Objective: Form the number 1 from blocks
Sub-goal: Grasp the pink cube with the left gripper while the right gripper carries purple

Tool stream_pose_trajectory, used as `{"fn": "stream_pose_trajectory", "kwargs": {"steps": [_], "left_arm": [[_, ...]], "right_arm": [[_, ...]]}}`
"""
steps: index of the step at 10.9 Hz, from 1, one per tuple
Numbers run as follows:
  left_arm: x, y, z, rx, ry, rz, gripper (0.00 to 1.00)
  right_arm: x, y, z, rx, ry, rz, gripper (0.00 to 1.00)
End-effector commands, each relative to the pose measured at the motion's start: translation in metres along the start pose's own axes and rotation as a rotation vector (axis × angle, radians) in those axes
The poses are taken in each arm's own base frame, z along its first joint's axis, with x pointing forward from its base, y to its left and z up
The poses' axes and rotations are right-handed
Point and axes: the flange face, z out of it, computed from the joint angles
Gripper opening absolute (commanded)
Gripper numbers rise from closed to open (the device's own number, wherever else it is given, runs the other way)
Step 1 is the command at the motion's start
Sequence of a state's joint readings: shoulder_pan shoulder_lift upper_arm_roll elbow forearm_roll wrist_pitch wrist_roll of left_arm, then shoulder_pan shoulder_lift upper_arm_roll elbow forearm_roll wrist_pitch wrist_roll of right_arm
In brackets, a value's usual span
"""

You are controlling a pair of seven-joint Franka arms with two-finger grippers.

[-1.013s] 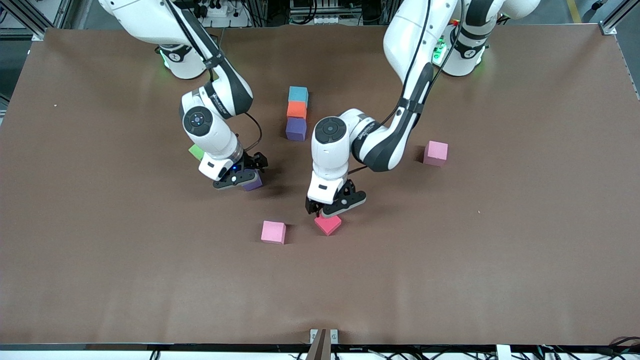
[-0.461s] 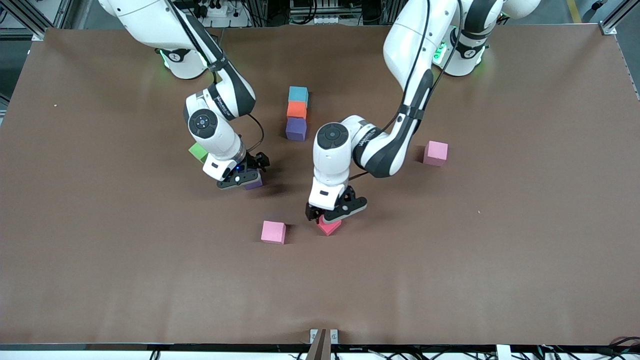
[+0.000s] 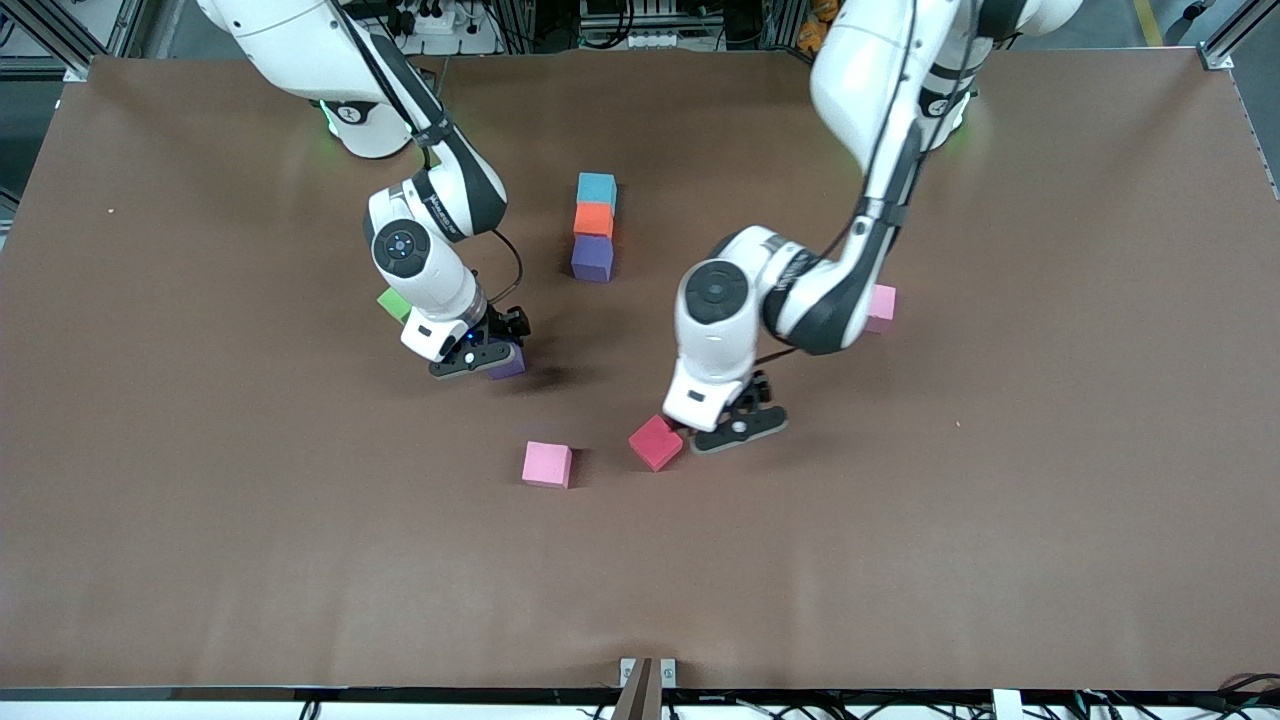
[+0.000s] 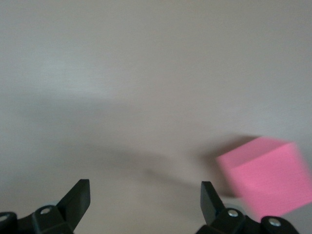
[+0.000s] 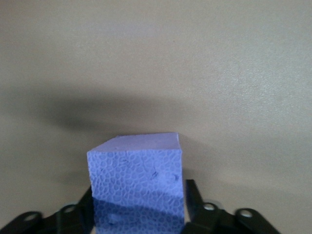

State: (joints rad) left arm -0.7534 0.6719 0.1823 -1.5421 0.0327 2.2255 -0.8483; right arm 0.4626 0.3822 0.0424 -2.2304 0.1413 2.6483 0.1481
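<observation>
Cyan [image 3: 596, 188], orange [image 3: 593, 220] and purple [image 3: 592, 257] blocks form a touching column at mid-table. My right gripper [image 3: 478, 355] is down at the table, closing on a second purple block [image 3: 509, 363]; in the right wrist view its fingers [image 5: 191, 191] are on both sides of that block [image 5: 136, 180]. My left gripper [image 3: 735, 425] hangs open well above the table, beside the red block [image 3: 656, 442] on the side toward the left arm's end. In the left wrist view this gripper [image 4: 144, 187] holds nothing, and that block [image 4: 265, 178] lies outside one finger.
A green block [image 3: 392, 302] peeks out beside the right arm's wrist. One pink block [image 3: 547, 464] lies beside the red one, toward the right arm's end. Another pink block [image 3: 883, 305] is half hidden by the left arm's elbow.
My right gripper has begun to close on the purple block. My left gripper has shifted from over the red block toward the left arm's end, still open.
</observation>
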Motion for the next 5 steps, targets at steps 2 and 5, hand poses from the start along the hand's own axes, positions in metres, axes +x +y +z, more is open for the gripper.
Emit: {"fn": "stream_pose_trajectory", "kwargs": {"steps": [2,5], "left_arm": [[-0.029,-0.124,0.000,0.028,-0.155,0.232,1.00],[-0.032,-0.193,0.031,0.038,-0.263,0.447,1.00]], "right_arm": [[-0.005,-0.040,-0.014,0.027,0.030,0.079,0.65],[-0.022,-0.101,-0.020,0.047,0.040,0.220,0.65]]}}
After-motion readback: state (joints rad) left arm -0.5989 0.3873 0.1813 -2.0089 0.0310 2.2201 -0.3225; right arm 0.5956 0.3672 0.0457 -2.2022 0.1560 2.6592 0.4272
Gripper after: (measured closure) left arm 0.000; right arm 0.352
